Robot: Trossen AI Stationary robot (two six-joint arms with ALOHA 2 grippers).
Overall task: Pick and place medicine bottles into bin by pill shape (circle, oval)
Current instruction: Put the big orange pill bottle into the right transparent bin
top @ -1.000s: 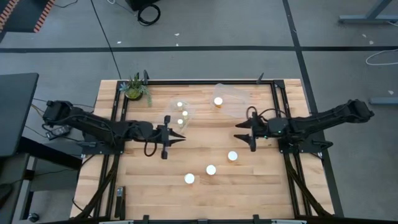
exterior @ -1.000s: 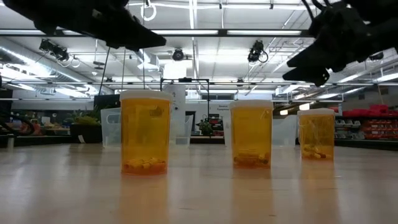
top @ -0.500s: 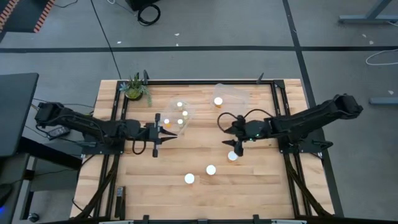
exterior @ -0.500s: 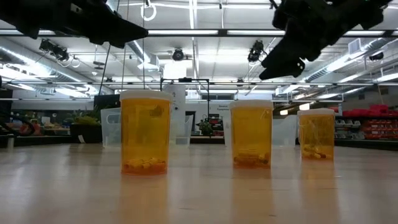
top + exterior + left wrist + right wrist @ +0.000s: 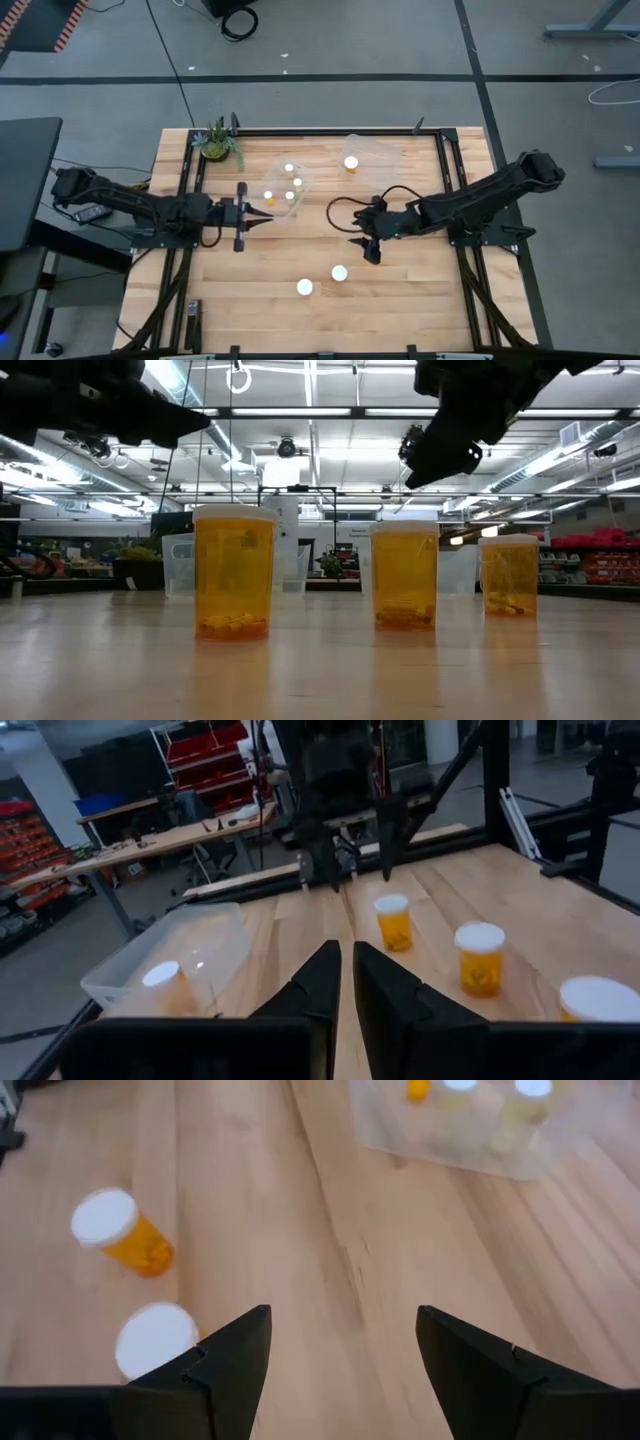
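Note:
Three medicine bottles with white caps and amber bodies stand upright on the wood table (image 5: 420,300): one (image 5: 305,287), one (image 5: 339,272), and a third (image 5: 392,920) that my right arm hides from above. My right gripper (image 5: 360,238) (image 5: 345,1345) hangs open above that third bottle, slanting down, touching nothing. My left gripper (image 5: 265,217) (image 5: 346,970) is shut and level, beside the left clear bin (image 5: 300,172), which holds several bottles. The right clear bin (image 5: 375,150) holds one bottle (image 5: 351,162).
A green potted plant (image 5: 217,143) stands at the far left corner. Black frame rails (image 5: 447,170) run along the table's left and right sides. In the low view all three bottles (image 5: 233,575) (image 5: 404,575) (image 5: 509,575) stand in a row with both grippers above them.
My right gripper has swung from the table's right side toward the middle and tipped downward, coming over the rightmost standing bottle; it stays open. My left gripper has drawn back toward the table's left edge, still shut. The bottles have not moved.

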